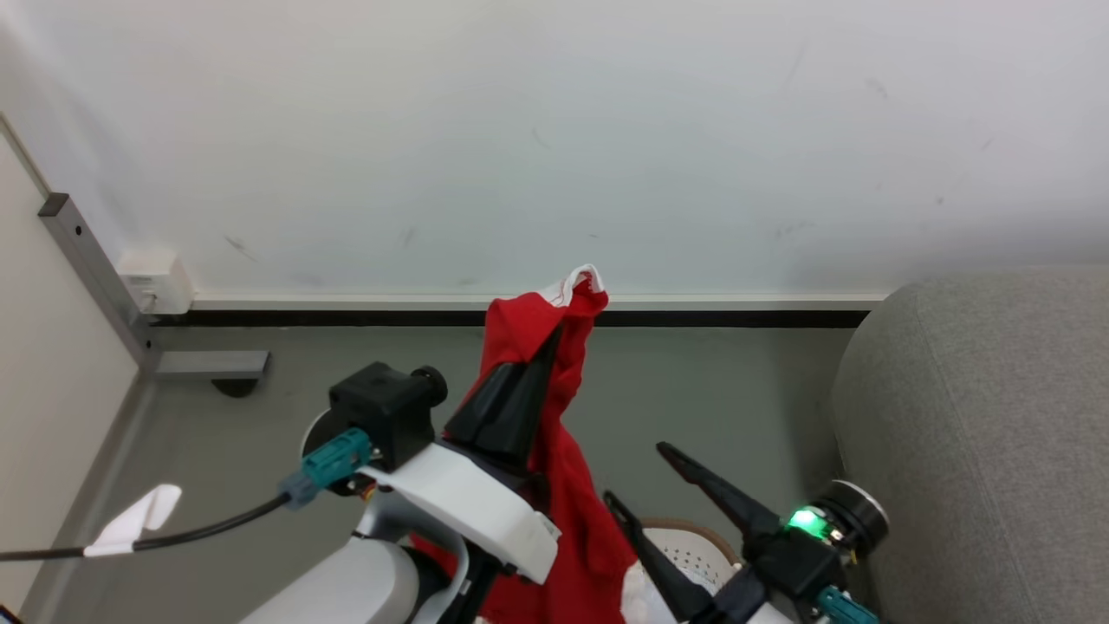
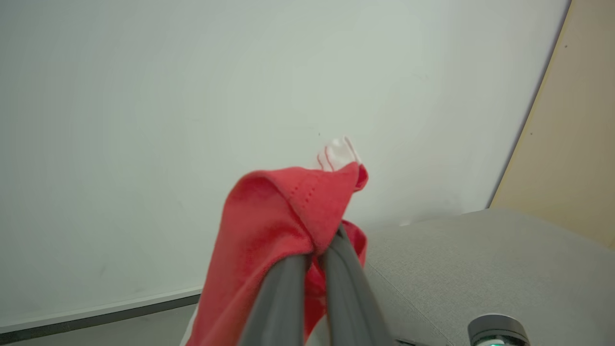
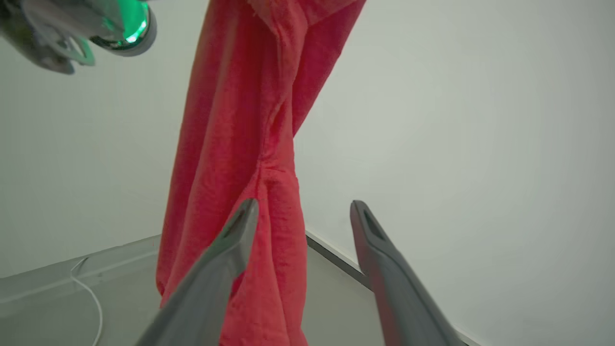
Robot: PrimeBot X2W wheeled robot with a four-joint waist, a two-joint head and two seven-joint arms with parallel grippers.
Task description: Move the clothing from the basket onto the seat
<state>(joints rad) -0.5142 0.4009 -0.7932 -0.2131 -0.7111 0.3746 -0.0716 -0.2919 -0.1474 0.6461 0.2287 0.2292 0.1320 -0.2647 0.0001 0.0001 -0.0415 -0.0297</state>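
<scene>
Now: left tool [image 1: 559, 338] clamped on clothing [image 1: 572, 494], hanging left of seat [image 1: 979, 416]; right tool [image 1: 636, 471] wide, empty. Carry high toward seat so hem clears basket [image 1: 697, 550].

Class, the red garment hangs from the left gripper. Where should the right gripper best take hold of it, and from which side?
Probably the narrow twisted waist of the clothing, hanging below the shut left gripper: there the fabric bunches slim enough for the jaws. Come from the robot's right, where the open right gripper faces it.
</scene>
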